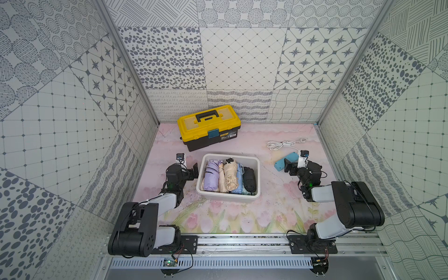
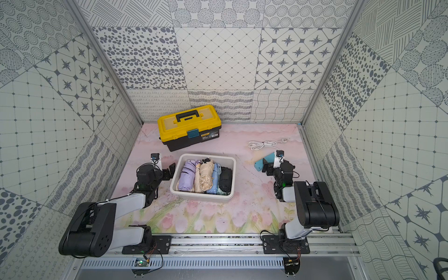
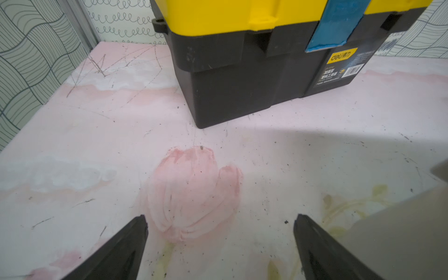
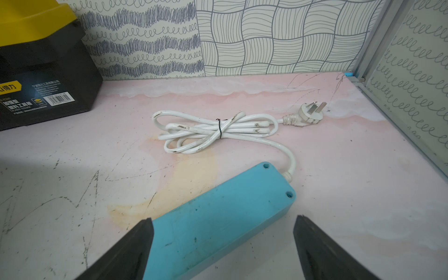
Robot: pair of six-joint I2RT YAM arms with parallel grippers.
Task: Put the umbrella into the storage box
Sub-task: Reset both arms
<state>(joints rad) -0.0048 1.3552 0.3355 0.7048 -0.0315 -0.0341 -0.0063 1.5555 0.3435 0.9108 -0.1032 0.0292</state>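
The storage box (image 1: 228, 196), a white lidless tub, stands mid-table in both top views (image 2: 201, 197). Several folded umbrellas lie side by side in it: a lilac umbrella (image 1: 211, 178), a beige one (image 1: 230, 178), a light blue one (image 1: 240, 186) and a black one (image 1: 249, 180). My left gripper (image 1: 194, 170) hangs just left of the box, open, with only bare tabletop between its fingers in the left wrist view (image 3: 219, 218). My right gripper (image 1: 288, 167) is open to the right of the box. It holds nothing and hovers over the end of a blue power strip (image 4: 218, 213).
A yellow-and-black toolbox (image 1: 208, 128) stands shut behind the storage box, close to the back wall. The power strip's white cable (image 1: 281, 145) lies bundled at the back right, its plug (image 4: 310, 115) near the corner. Patterned walls close in three sides.
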